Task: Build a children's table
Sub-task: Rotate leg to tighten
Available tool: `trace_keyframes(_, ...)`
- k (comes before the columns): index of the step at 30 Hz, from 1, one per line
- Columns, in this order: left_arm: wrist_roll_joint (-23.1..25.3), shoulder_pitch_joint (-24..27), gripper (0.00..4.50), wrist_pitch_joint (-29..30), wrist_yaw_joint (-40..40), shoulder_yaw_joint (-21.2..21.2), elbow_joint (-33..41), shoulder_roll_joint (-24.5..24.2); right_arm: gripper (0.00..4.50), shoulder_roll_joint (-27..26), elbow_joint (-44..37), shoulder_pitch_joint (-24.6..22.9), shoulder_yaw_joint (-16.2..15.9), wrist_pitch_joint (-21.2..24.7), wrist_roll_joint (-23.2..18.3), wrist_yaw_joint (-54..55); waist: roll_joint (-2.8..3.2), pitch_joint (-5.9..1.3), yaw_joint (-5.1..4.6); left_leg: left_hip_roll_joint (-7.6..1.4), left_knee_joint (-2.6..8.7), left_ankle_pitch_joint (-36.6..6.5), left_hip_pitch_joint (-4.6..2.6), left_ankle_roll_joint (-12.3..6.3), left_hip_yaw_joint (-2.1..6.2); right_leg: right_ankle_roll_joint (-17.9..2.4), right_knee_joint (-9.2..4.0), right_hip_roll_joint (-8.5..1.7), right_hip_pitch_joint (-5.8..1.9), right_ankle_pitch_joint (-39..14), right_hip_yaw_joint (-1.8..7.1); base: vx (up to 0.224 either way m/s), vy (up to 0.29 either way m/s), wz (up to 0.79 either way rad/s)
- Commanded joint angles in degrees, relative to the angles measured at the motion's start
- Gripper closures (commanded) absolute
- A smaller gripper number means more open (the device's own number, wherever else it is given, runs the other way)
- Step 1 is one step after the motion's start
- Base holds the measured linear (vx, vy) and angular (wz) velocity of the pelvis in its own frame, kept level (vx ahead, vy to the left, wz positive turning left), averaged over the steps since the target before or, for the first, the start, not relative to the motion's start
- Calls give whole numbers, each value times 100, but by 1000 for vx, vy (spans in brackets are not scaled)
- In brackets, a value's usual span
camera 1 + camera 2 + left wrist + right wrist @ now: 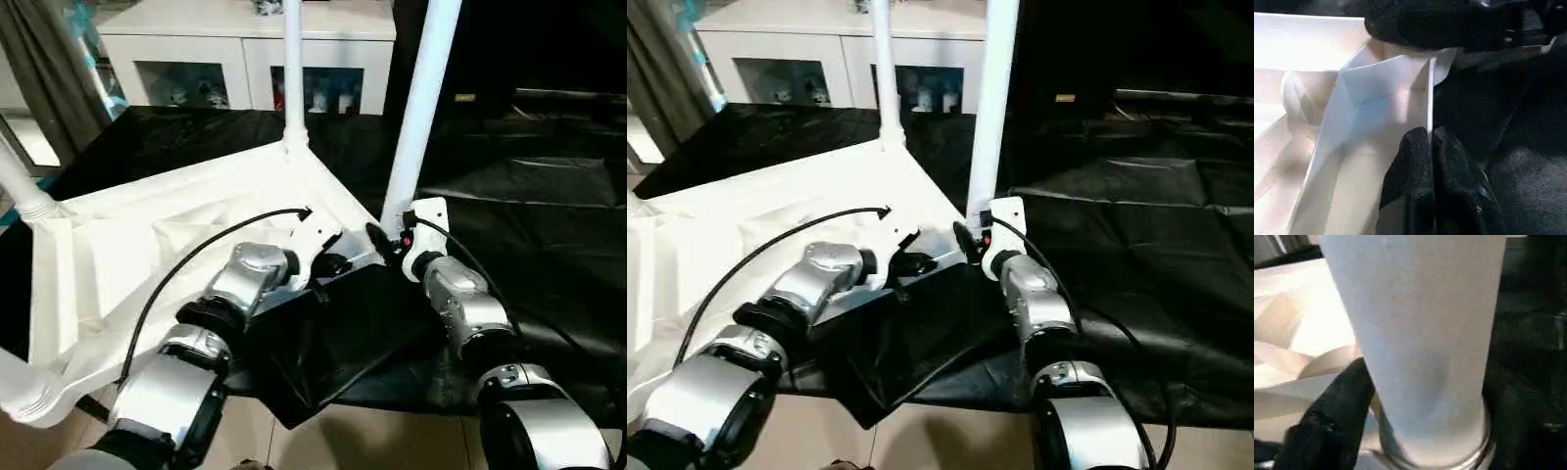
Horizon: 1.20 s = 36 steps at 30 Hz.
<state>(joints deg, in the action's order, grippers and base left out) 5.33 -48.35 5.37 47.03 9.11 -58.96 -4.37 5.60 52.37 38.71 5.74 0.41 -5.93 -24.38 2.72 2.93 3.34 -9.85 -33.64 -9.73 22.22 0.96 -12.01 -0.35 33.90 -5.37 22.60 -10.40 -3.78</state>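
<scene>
White plastic filled the left half of the head view — the children's table (pixel 147 245) lay upside down on black sheeting (pixel 529 225), ribbed underside up, its legs rising out of the upper frame. My left gripper (pixel 1431 147) sat at centre, fingers together against the thin edge of the table's rim. My right gripper (pixel 385 242) stood at the foot of the near leg (pixel 416 108), one finger (pixel 1334 416) against it; whether it clamped the tube I could not tell. To the right lay open black sheeting; a white cabinet (pixel 245 44) stood across the top.
</scene>
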Motion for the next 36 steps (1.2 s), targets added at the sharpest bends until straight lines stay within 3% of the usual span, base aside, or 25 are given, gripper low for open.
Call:
trace_keyframes(1,-122,33,450,-255,375,115,213,56,81,-205,-131,-120,-590,65,-37,-1141,-86,-335,5,-346,465,-2000,-154,-131,226,-1114,-533,-417,-158,-2085,241,0,0,0)
trace_keyframes(5,-204,216,450,-308,1109,228,492,-153,81,77,-353,-238,-710,84,-103,-1871,-83,-377,43,-362,423,-1395,-60,-384,204,-1301,-415,-419,-247,-1346,223,0,0,0)
trace_keyframes(6,-223,259,450,-303,1258,249,558,-200,81,130,-404,-267,-727,97,-133,-2029,-102,-378,47,-359,410,-1319,-55,-429,193,-1332,-406,-410,-241,-1243,219,0,0,0)
trace_keyframes(8,-231,300,450,-263,1461,285,618,-284,81,258,-509,-324,-771,136,-173,-2393,-85,-397,57,-370,384,-1105,-60,-541,185,-1483,-356,-406,-247,-858,213,0,0,0)
trace_keyframes(10,-156,371,450,-214,1876,401,686,-560,113,624,-793,-476,-894,257,-273,-3284,-106,-417,99,-368,345,-933,-69,-676,166,-1631,-305,-390,-254,-512,200,0,0,0)
trace_keyframes(11,-153,387,450,-195,1982,410,706,-630,113,708,-843,-499,-908,259,-281,-3460,-81,-411,122,-391,343,-884,-88,-750,160,-1686,-291,-382,-226,-365,205,0,0,0)
trace_keyframes(13,-153,404,450,-175,2084,416,735,-696,122,787,-877,-509,-917,264,-288,-3616,-79,-417,139,-390,338,-891,-96,-742,157,-1704,-284,-384,-219,-375,205,0,0,0)
trace_keyframes(16,-153,442,450,-138,2233,425,808,-805,150,916,-912,-515,-946,254,-287,-3852,-65,-386,187,-402,369,-1147,-114,-543,164,-1649,-337,-407,-214,-837,216,0,0,0)
trace_keyframes(20,-152,495,450,-96,2346,443,912,-902,182,970,-982,-533,-976,306,-280,-4001,-54,-388,197,-404,392,-1264,-127,-394,172,-1629,-325,-397,-213,-871,221,0,0,0)
trace_keyframes(28,-142,513,450,-57,2330,425,957,-948,194,919,-1132,-641,-1022,423,-337,-4121,-62,-401,201,-392,370,-1095,-112,-449,169,-1642,-311,-401,-223,-711,215,0,0,0)
trace_keyframes(31,-98,435,450,-37,1864,342,826,-826,194,788,-969,-665,-1049,338,-98,-3581,-67,-384,193,-395,381,-1164,-114,-404,167,-1617,-328,-401,-205,-851,220,0,0,0)
trace_keyframes(33,-1,273,450,54,965,218,546,-543,194,444,-331,-514,-921,127,364,-1826,-72,-332,136,-383,427,-1533,-146,-192,181,-1502,-394,-412,-159,-1481,231,0,0,0)
trace_keyframes(35,20,230,450,79,681,185,477,-432,194,317,-117,-431,-815,129,423,-1193,-71,-304,108,-359,449,-2011,-223,60,225,-1231,-506,-445,-142,-2467,230,0,0,0)
trace_keyframes(36,14,182,450,127,421,136,413,-315,195,191,25,-369,-712,125,430,-705,-71,-301,73,-368,466,-2097,-219,162,249,-1131,-516,-451,-135,-2658,242,0,0,0)
